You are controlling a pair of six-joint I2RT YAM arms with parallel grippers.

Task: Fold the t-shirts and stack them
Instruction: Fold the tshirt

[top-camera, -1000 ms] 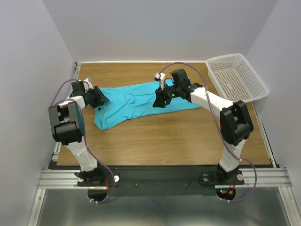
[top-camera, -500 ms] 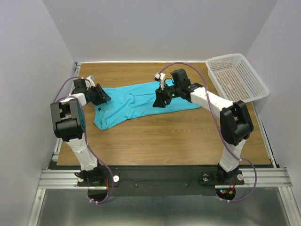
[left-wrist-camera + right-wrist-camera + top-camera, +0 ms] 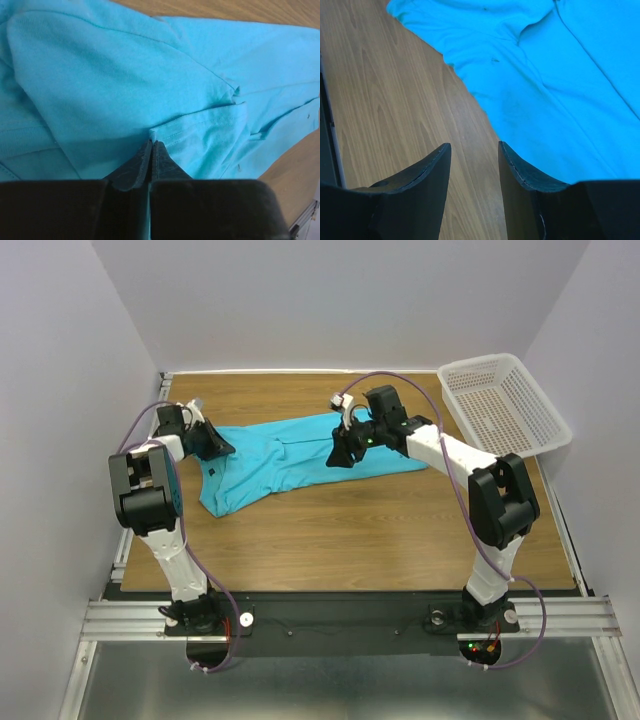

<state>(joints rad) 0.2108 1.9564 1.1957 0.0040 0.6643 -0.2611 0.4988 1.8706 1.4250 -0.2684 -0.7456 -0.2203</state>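
Wood-grain tabletop (image 3: 380, 530), mid-brown, matte, grain running L-R. Three plain walls, pale lilac-grey: back wall (image 3: 330, 300), L wall (image 3: 50, 440), R wall (image 3: 605, 360). Alu rails (image 3: 570, 618) across near edge, w/ side rail (image 3: 122, 555) along L edge of tabletop. Dull grey metal sheet (image 3: 330, 690) at very front. Light soft, even; shadows faint.

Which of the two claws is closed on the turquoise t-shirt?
The left claw: it is pinched shut on a hem of the t-shirt. The right claw stands open, holding nothing, at the cloth's edge.
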